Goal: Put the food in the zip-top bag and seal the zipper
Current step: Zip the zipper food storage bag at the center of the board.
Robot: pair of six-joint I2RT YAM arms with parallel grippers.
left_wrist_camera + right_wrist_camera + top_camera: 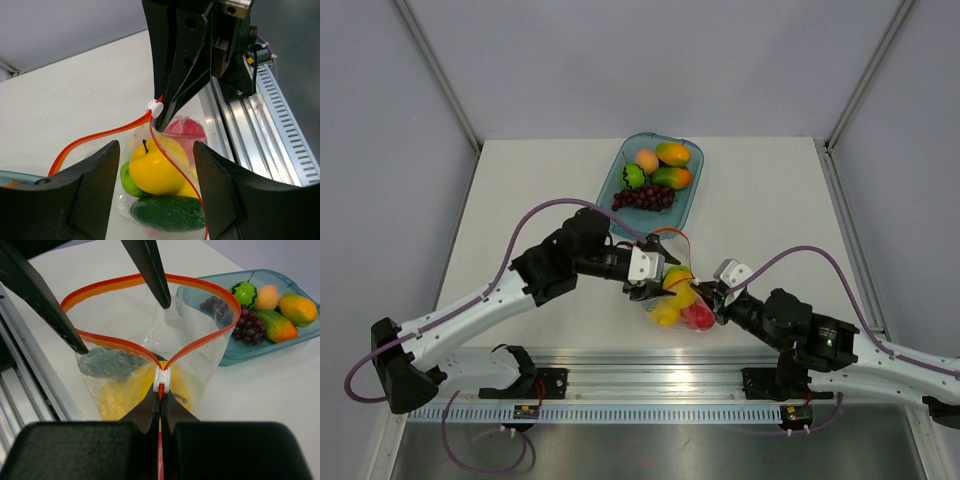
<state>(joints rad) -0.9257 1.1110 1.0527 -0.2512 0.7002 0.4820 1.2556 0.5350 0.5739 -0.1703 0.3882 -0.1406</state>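
The clear zip-top bag (675,292) lies between the arms with its mouth open. Inside are a yellow fruit (155,167), a green lime (128,181), a dark cucumber (170,212) and a red apple (186,129). The red-orange zipper (125,342) forms an open loop ending at a white slider (161,379). My right gripper (161,396) is shut on the zipper strip just behind the slider; it also shows in the left wrist view (159,120). My left gripper (156,150) is open, with one finger (150,270) in the mouth and the other outside the near strip.
A translucent blue tray (620,165) stands behind the bag, holding a green fruit (634,176), a peach (646,160), two mangoes (672,153) and purple grapes (643,197). The metal rail (650,385) runs along the table's near edge, close to the bag.
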